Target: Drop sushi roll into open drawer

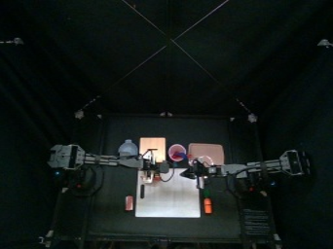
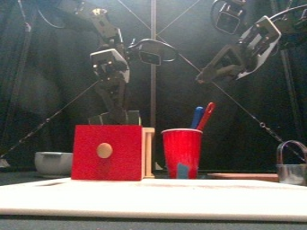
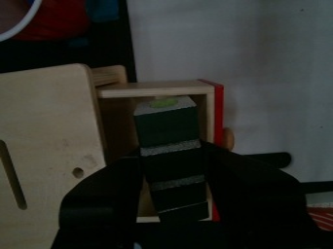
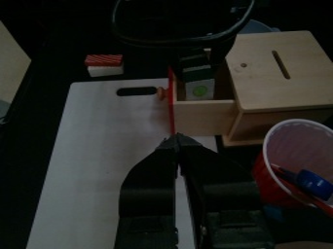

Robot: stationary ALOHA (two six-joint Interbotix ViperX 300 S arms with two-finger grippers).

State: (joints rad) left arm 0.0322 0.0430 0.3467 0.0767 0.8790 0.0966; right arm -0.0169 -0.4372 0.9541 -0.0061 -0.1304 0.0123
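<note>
The small wooden box (image 4: 267, 83) stands with its drawer (image 4: 198, 112) pulled out, its red front (image 2: 108, 153) towards the table's front edge. My left gripper (image 3: 173, 160) is shut on the dark sushi roll (image 3: 166, 126) and holds it directly over the open drawer (image 3: 156, 92). The roll's pale green end also shows in the right wrist view (image 4: 198, 88), just above the drawer's inside. My right gripper (image 4: 173, 146) is shut and empty over the white board (image 4: 111, 165), a little to the right of the drawer.
A red cup (image 2: 182, 153) with utensils stands right next to the box. A grey bowl (image 2: 53, 163) is at the left and a small basket with a handle at the right. A small red and white piece (image 4: 104, 64) lies beyond the board.
</note>
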